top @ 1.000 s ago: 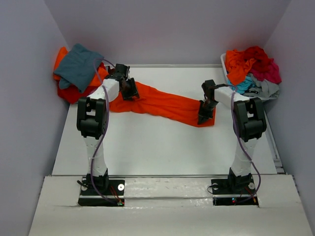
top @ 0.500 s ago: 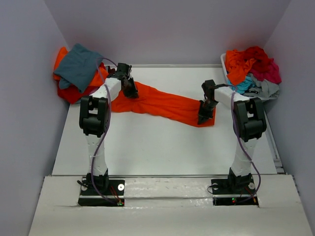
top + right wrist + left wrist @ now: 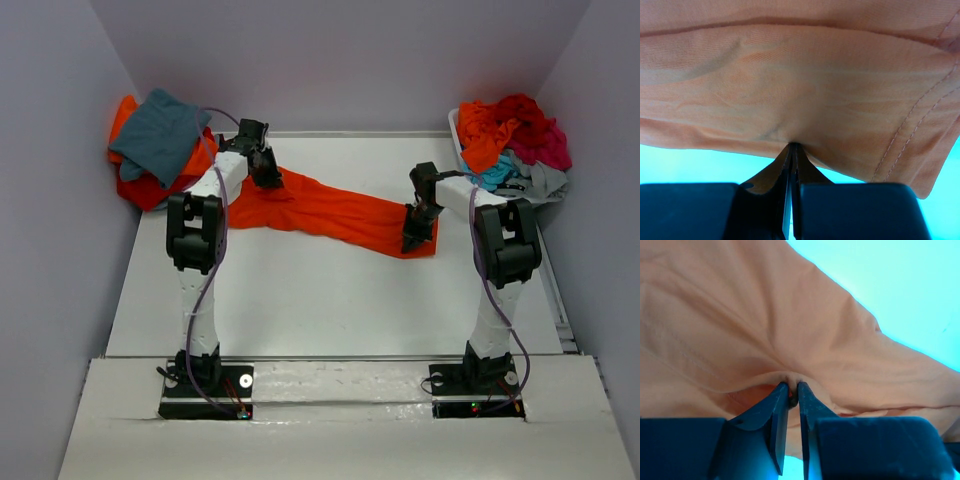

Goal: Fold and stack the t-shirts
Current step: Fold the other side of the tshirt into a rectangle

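Note:
A bright orange t-shirt [image 3: 335,212] lies stretched across the table from upper left to right. My left gripper [image 3: 270,181] is shut on its left end; the left wrist view shows the jaws pinching a fold of the orange cloth [image 3: 765,340] at the fingertips [image 3: 793,386]. My right gripper [image 3: 411,240] is shut on the shirt's right hem; the right wrist view shows the stitched orange cloth [image 3: 805,85] clamped at the jaw tips [image 3: 793,146]. A teal-grey shirt [image 3: 160,133] lies on a red and orange stack [image 3: 150,188] at the far left.
A white bin [image 3: 455,128] at the far right holds a heap of orange, red, magenta, turquoise and grey shirts [image 3: 515,140]. Grey walls close in the left, back and right sides. The arm bases stand at the near edge.
My left gripper has moved slightly toward the back, pulling the shirt's left end with it. The right gripper has stayed in place.

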### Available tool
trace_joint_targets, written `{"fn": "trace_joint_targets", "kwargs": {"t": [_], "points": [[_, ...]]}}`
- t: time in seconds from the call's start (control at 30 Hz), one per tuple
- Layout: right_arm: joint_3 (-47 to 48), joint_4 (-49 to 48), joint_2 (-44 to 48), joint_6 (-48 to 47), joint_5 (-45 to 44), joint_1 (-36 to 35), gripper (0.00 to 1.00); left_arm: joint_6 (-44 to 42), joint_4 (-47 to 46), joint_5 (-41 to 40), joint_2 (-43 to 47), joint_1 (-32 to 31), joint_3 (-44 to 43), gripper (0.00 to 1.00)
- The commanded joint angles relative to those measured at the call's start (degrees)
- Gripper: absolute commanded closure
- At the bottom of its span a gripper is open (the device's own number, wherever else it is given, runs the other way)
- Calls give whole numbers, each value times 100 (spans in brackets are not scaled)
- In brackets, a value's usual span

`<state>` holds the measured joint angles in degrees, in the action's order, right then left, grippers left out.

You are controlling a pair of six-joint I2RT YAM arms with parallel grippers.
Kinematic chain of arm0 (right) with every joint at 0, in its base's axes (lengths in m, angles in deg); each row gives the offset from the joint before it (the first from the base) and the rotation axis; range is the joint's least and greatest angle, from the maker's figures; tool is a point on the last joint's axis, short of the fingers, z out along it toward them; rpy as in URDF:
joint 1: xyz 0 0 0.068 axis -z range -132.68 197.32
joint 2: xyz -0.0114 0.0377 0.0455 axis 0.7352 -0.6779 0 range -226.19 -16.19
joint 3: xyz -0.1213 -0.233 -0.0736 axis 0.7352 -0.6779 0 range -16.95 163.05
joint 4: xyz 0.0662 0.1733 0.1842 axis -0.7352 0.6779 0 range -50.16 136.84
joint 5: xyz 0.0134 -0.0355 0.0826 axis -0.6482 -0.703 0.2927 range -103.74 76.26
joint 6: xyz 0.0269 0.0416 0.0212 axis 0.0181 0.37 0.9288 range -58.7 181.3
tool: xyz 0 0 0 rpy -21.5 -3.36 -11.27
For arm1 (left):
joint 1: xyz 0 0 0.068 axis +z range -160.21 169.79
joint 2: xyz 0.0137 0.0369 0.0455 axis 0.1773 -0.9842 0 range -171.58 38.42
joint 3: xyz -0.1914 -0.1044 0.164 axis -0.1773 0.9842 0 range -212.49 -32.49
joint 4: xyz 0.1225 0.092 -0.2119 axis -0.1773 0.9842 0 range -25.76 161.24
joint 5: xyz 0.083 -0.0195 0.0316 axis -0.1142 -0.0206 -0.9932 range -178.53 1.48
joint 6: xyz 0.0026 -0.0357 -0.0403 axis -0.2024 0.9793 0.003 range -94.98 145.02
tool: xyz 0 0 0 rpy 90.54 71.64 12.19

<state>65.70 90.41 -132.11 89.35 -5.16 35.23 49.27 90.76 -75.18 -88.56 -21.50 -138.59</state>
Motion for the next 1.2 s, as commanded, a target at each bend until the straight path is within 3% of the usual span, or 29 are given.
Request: {"fn": "trace_joint_targets", "kwargs": {"t": [0.0, 0.03, 0.4, 0.53, 0.57, 0.67, 1.03, 1.17], "points": [[-127, -82, -98, -37, -137, -56, 93, -26, 116, -33, -152, -31, -463, 74], [-118, -82, -98, -37, -137, -56, 93, -34, 142, -94, -178, -31, -499, 69], [-91, -64, -107, -90, -164, -56, 93, -78, 55, -122, -319, -31, -552, 61], [-144, -91, -98, -81, -155, -56, 93, -113, 11, -121, -380, -31, -587, 49], [-153, -99, -106, -81, -146, -56, 93, -105, 11, -121, -398, -31, -596, 41], [-188, -126, -89, -72, -128, -56, 93, -140, 11, -139, -424, -31, -648, 29], [-293, -275, -80, -37, -32, -56, 93, -201, -217, -464, 155, -84, -210, 15], [-223, -258, -150, -81, -49, -56, 93, -193, -253, -517, 665, -84, 238, 15]]}}
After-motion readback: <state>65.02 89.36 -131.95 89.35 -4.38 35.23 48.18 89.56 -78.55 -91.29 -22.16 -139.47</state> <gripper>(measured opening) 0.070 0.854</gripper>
